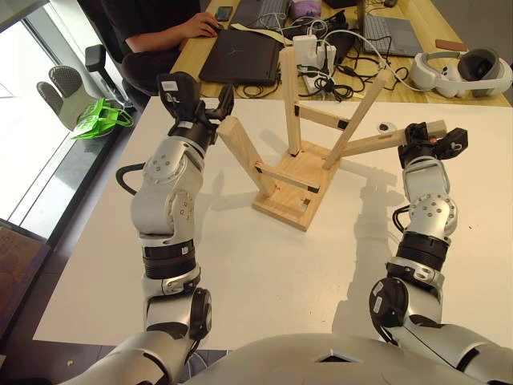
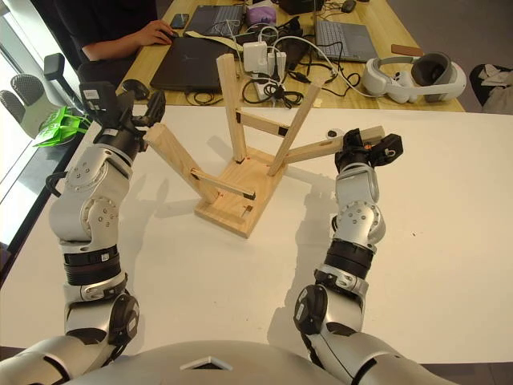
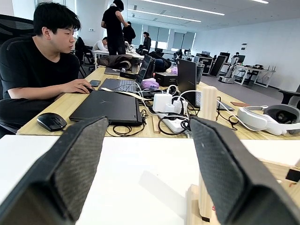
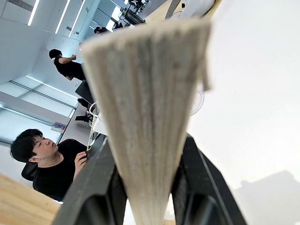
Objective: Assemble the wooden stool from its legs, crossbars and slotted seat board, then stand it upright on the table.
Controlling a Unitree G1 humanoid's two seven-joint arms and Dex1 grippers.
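Observation:
The wooden stool lies upside down on the white table (image 1: 240,281), its seat board (image 1: 282,210) flat and its legs pointing up and splayed. A crossbar joins the two back legs; another is fixed only to the left leg, its right end free. My left gripper (image 1: 220,108) hovers open just above the top end of the left leg (image 1: 244,156); its pads (image 3: 77,173) stand wide apart with nothing between them. My right gripper (image 1: 423,138) is shut on the outer end of the right leg (image 1: 373,145), which slants low over the table. In the right wrist view that leg (image 4: 145,117) sits clamped between the fingers (image 4: 93,187).
A small white round object (image 1: 386,126) lies on the table near the right gripper. Behind the table, a wooden desk holds laptops (image 1: 240,56), a power strip with tangled cables (image 1: 317,64) and a headset (image 1: 465,72). A person sits there at the back left.

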